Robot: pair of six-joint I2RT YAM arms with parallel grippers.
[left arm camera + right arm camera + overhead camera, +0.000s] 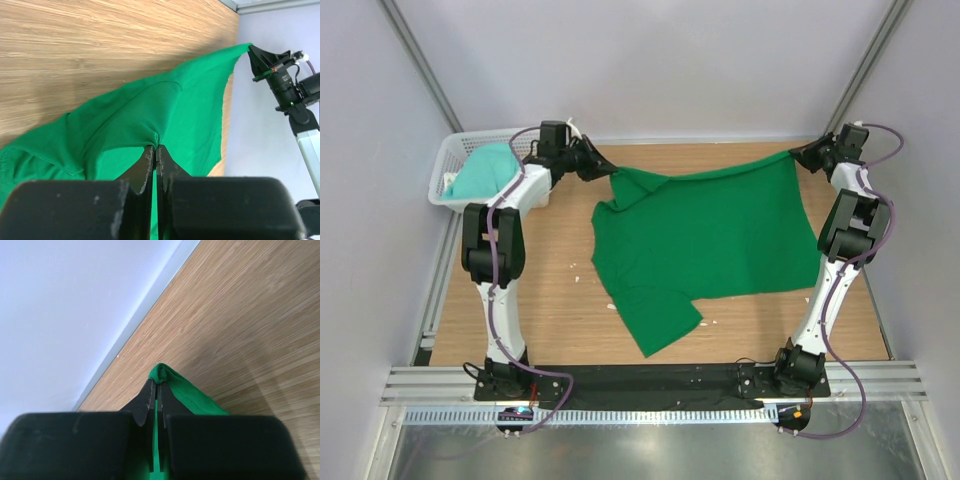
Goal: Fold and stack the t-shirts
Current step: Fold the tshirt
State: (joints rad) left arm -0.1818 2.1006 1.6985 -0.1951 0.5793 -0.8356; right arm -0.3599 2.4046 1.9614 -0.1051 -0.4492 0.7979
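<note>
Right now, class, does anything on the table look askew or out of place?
The green t-shirt lies skewed: pinched along its far edge by the left gripper and right gripper, its near part trails in a crooked flap. Small white flecks dot the table beside it.

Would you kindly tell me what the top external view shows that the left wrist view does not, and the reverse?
Only the top external view shows the white basket with the mint-teal t-shirt inside. Only the left wrist view shows close up how the left gripper is shut on a gathered fold. Both show the green t-shirt stretched to the right gripper over the wooden table.
</note>
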